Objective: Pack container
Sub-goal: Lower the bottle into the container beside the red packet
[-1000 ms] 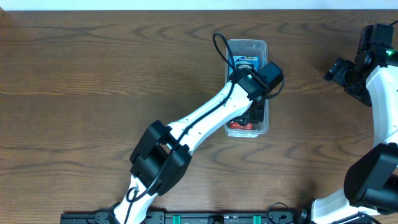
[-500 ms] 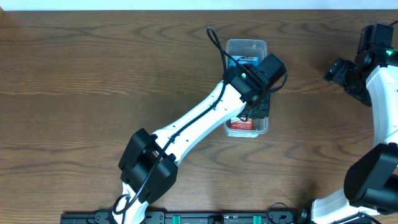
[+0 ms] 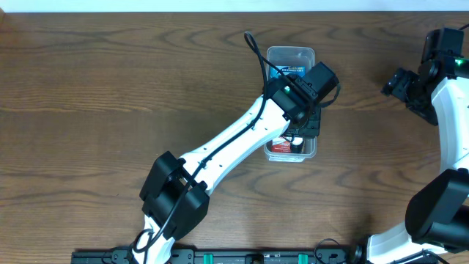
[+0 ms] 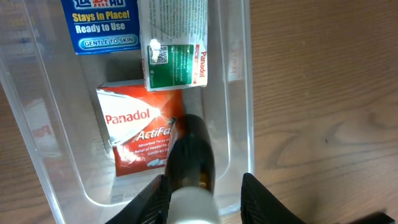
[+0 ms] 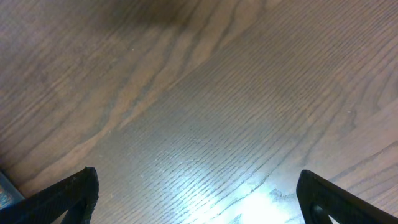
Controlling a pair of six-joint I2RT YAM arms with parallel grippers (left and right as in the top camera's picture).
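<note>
Container [image 3: 291, 53]: clear plastic bin, long and narrow with rounded corners, near the tabletop's far edge, right of centre. Inside: glossy red carton [image 4: 134, 134], white-and-green box [image 4: 174, 59], blue packet [image 4: 99, 25]. Left gripper [image 4: 204, 186] straddles a smooth dark-brown, white-capped bottle [image 4: 191, 149] over the carton. Cannot tell whether it grips. Right gripper [image 5: 199, 186] gapes wide over bare wood grain.

Bright, even light — glare patch on the tabletop [image 5: 261, 199]
</note>
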